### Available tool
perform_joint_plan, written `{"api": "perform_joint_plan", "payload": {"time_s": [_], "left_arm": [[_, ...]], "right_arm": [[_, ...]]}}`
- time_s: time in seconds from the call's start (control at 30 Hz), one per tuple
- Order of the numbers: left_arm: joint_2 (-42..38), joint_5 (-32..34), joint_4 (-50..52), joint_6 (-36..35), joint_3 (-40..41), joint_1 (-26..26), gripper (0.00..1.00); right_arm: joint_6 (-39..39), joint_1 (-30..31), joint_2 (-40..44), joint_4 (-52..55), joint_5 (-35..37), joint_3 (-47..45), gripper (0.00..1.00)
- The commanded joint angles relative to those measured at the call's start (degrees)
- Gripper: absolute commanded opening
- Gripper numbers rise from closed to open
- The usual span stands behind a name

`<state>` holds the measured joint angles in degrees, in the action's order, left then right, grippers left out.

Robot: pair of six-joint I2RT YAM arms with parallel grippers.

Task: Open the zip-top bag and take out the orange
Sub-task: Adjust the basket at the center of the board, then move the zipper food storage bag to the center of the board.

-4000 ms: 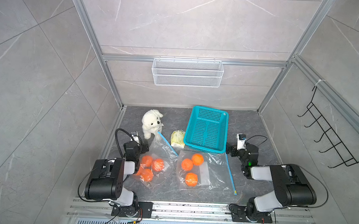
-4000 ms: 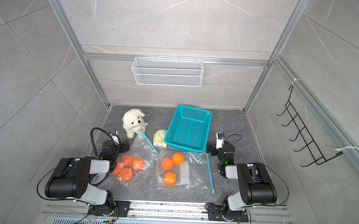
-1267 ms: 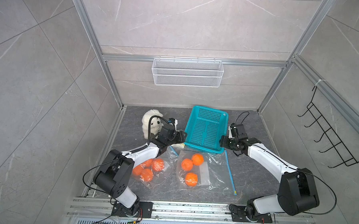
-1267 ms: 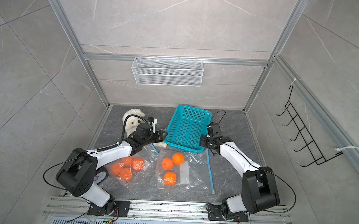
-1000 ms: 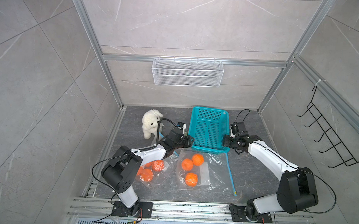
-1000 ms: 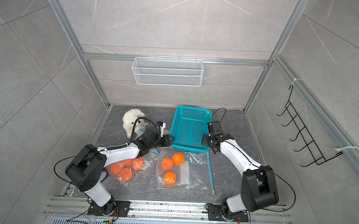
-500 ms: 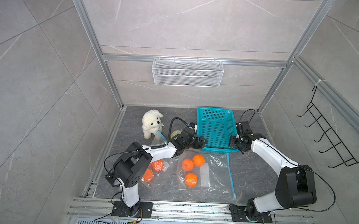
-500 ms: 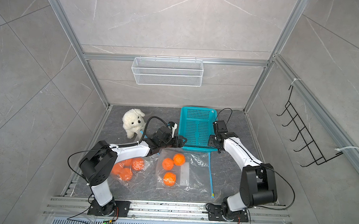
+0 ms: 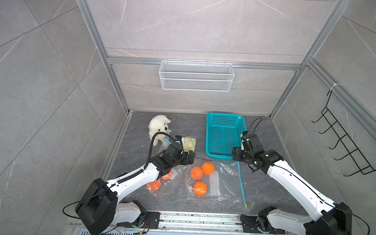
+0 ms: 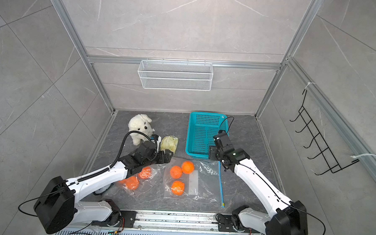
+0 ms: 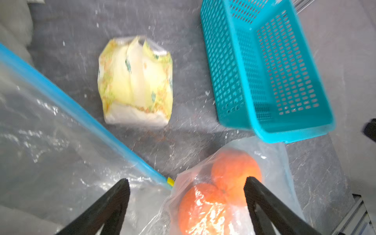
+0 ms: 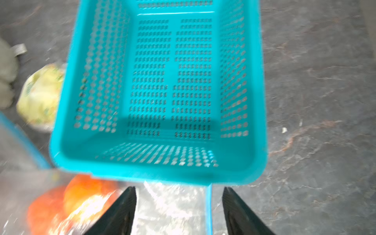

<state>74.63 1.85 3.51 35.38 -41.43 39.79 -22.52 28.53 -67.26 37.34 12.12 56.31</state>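
Fingers wide and empty, your left gripper (image 11: pixel 186 179) and right gripper (image 12: pixel 178 188) hover at the corners of the clear plastic zip-top bag (image 9: pixel 223 182) nearest the teal perforated plastic basket (image 9: pixel 224 132), probably to pull it open.

Oranges (image 9: pixel 154 186) partly behind left arm (image 9: pixel 136 178)

orange fruit (image 9: pixel 208 168), teal basket (image 9: pixel 223 132), white plush dog (image 9: pixel 158 127)

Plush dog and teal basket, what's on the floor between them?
A yellow-green packet lies between the plush dog and the teal basket, seen in both top views.
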Motion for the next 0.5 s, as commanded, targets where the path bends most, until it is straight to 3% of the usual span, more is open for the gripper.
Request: {"api": "perform_joint_plan", "payload": {"time_s": [0.0,0.13,0.2,0.3,0.47], "left_arm": [[3.41,-6.99,-6.97,0.94,1.19,-0.85,0.78],[6.34,-9.23,-11.88,1.76,1.85,-0.54,0.50],[5.52,-7.34,-10.93,1.20,1.93,-0.97,0.22],[3.26,-5.71,-7.30,-0.26,1.29,-4.06,0.00],[2.04,-13.31,-8.60,-2.30,2.11,-13.76,0.00]], "right_arm": [[-2.46,4.56,3.09,3.55,3.60,-2.00,0.70],[-4.08,6.87,7.28,3.45,2.54,-6.80,0.70],[-5.38,6.97,9.47,3.05,1.42,-9.55,0.70],[-6.92,7.00,13.38,0.76,-0.77,-13.58,0.70],[-9.76,7.06,15.27,-1.78,-3.25,-18.44,0.72]]}}
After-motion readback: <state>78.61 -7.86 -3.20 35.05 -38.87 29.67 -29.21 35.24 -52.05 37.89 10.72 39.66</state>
